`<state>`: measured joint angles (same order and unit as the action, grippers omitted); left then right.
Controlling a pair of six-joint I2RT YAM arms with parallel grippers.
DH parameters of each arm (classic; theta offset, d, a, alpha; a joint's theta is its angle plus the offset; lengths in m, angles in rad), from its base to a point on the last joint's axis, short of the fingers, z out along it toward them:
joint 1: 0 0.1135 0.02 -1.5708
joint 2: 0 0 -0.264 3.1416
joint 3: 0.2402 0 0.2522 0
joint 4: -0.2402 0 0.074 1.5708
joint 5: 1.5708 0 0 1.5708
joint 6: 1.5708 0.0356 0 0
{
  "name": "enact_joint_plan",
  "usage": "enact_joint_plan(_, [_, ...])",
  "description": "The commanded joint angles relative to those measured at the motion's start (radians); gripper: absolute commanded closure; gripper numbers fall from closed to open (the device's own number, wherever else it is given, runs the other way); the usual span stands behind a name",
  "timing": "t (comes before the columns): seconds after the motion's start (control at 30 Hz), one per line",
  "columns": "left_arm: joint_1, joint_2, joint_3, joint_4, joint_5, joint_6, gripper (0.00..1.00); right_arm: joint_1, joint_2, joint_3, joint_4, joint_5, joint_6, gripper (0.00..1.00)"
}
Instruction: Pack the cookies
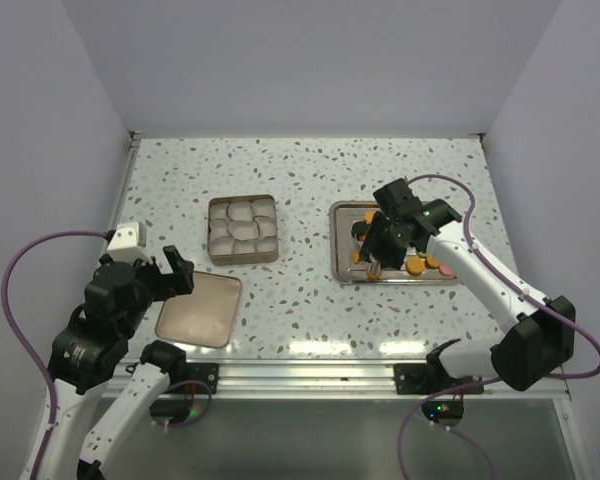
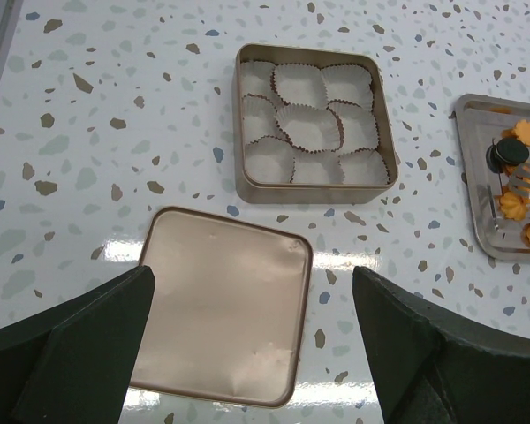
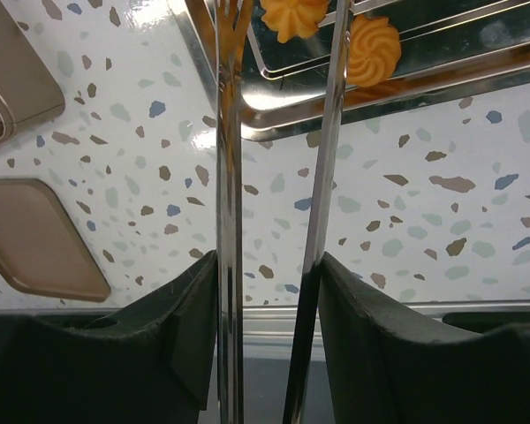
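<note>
Orange cookies (image 1: 417, 264) lie on a steel tray (image 1: 340, 245) at the right, with a dark one near its far left. They also show in the left wrist view (image 2: 512, 205) and the right wrist view (image 3: 374, 49). My right gripper (image 1: 385, 240) hovers over the tray's left part, shut on metal tongs (image 3: 230, 177). The tong arms reach down over the tray (image 3: 406, 88); their tips are cut off by the frame edge. My left gripper (image 2: 252, 344) is open and empty above the lid (image 2: 221, 318).
An open square tin (image 1: 211, 230) lined with white paper cups stands left of the tray; it also shows in the left wrist view (image 2: 239, 124). Its lid (image 1: 200, 310) lies flat near the table's front edge. White walls close in the table.
</note>
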<state>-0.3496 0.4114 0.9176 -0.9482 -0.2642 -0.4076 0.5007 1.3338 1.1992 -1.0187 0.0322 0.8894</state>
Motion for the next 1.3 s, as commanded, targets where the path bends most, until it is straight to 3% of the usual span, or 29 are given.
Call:
enact_joint_plan(0.0, [-0.005,0.001,-0.011,0.046,0.017,0.013,0.00,-0.011,0.008,-0.019,0.060,-0.029,0.022,0.51])
enact_joint_plan(0.33, [-0.005,-0.002,-0.013,0.048,0.019,0.015,0.00,-0.025,0.031,-0.061,0.071,-0.029,0.042,0.54])
enact_joint_plan(0.57, [-0.005,-0.005,-0.013,0.048,0.020,0.018,0.00,-0.025,0.025,-0.043,0.056,-0.051,0.045,0.72])
enact_joint_plan(1.0, [-0.005,-0.002,-0.014,0.052,0.029,0.021,0.00,-0.013,-0.008,0.193,-0.038,-0.029,0.062,0.79])
enact_joint_plan(1.27, [-0.005,-0.006,-0.016,0.054,0.034,0.024,0.00,0.127,0.077,0.355,0.035,-0.048,0.092,0.81])
